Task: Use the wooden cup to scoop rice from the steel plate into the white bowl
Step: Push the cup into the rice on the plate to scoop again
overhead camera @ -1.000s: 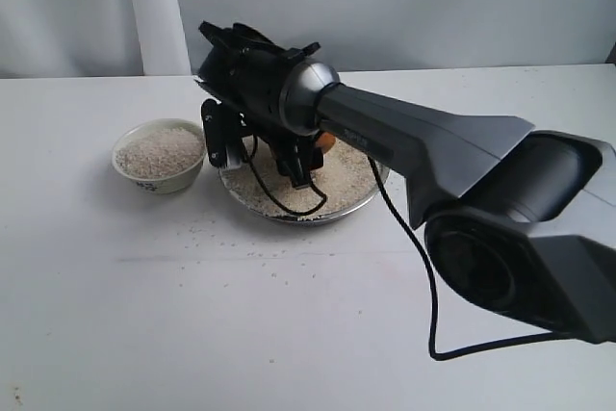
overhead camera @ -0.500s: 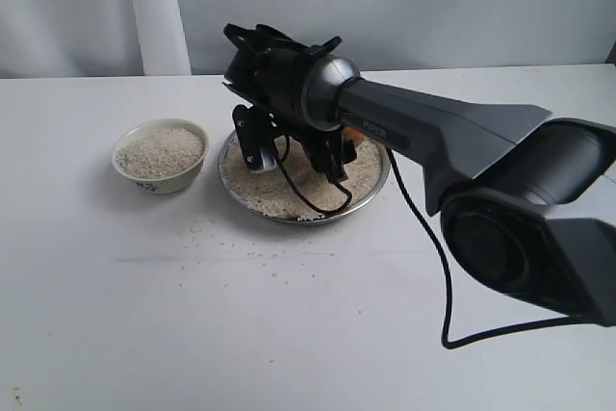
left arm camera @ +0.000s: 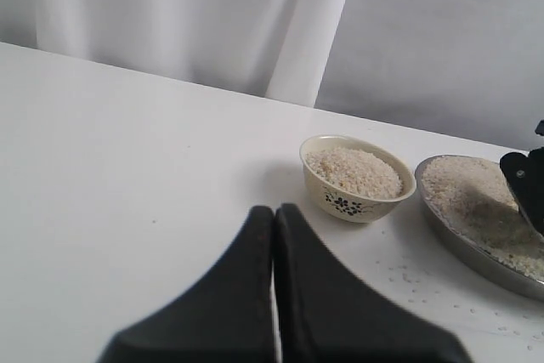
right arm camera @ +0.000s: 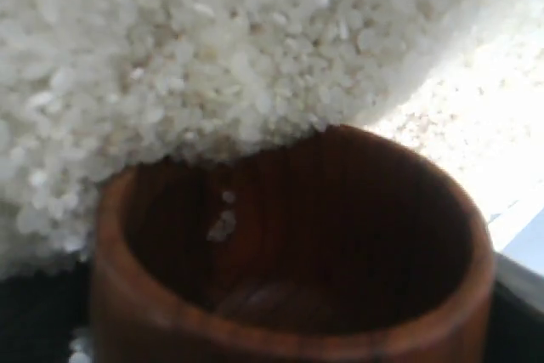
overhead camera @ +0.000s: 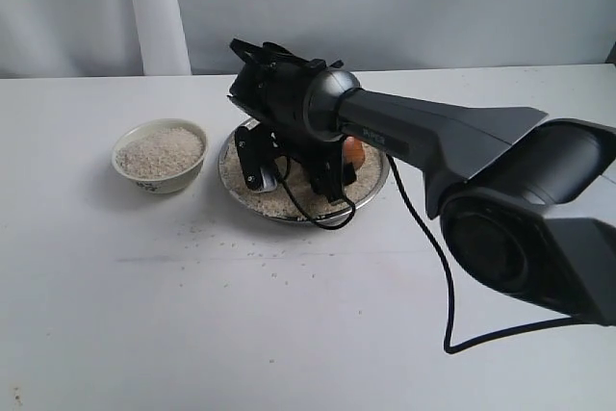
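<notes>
The steel plate (overhead camera: 227, 172) holds a heap of rice (overhead camera: 282, 201) at the table's centre. My right gripper (overhead camera: 337, 168) reaches down into it, shut on the wooden cup (overhead camera: 353, 151), which shows only as an orange-brown sliver behind the wrist. In the right wrist view the wooden cup (right arm camera: 289, 333) lies tilted, its dark mouth pushed against the rice (right arm camera: 212, 48), with a couple of grains (right arm camera: 223, 225) inside. The white bowl (overhead camera: 154, 180), left of the plate, is filled with rice (overhead camera: 160, 149). My left gripper (left arm camera: 274, 210) hangs shut and empty, apart from the white bowl (left arm camera: 348, 201) and the plate (left arm camera: 463, 244).
Loose grains (overhead camera: 260, 257) are scattered on the white table in front of the plate and bowl. The right arm's black cable (overhead camera: 423, 267) loops over the table's right half. A white curtain (overhead camera: 154, 7) hangs behind the table.
The right arm has swung right, away from the bowl side, and lowered over the plate. The cup now sits down in the rice heap. The left gripper has not visibly moved.
</notes>
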`<state>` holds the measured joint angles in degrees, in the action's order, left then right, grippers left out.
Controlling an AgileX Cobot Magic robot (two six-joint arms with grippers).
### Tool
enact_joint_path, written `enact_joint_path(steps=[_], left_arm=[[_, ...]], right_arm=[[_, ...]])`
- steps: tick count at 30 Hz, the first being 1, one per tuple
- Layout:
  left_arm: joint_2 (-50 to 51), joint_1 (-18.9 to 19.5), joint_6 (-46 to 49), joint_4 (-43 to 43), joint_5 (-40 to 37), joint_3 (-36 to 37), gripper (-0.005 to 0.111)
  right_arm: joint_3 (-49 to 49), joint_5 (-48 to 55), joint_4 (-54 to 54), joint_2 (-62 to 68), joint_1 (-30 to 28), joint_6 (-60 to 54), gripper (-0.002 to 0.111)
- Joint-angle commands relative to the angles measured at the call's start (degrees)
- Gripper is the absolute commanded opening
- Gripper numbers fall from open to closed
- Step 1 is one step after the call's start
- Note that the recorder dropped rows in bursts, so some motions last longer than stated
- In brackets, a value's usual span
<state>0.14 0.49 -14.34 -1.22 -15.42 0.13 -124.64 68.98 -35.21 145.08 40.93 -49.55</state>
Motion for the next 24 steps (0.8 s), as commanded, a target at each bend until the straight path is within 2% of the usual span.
enact_joint_path(steps=[1, 5, 14, 24], left_arm=[[-0.1, -0.4, -0.2, 0.2, 0.2, -0.1, 0.0], [-0.1, -0.4, -0.2, 0.2, 0.2, -0.1, 0.0], [-0.1, -0.4, -0.2, 0.2, 0.2, -0.1, 0.0], [-0.1, -0.4, -0.2, 0.2, 0.2, -0.1, 0.0]], right_arm=[[0.2, -1.0, 2.2, 1.9, -0.4, -0.7, 0.0], [0.2, -5.7, 2.6, 4.0, -0.4, 0.3, 0.0], [0.2, -12.7, 11.4, 3.8, -0.4, 3.0, 0.0], [0.2, -15.5, 16.2, 3.8, -2.2, 8.0, 0.0]])
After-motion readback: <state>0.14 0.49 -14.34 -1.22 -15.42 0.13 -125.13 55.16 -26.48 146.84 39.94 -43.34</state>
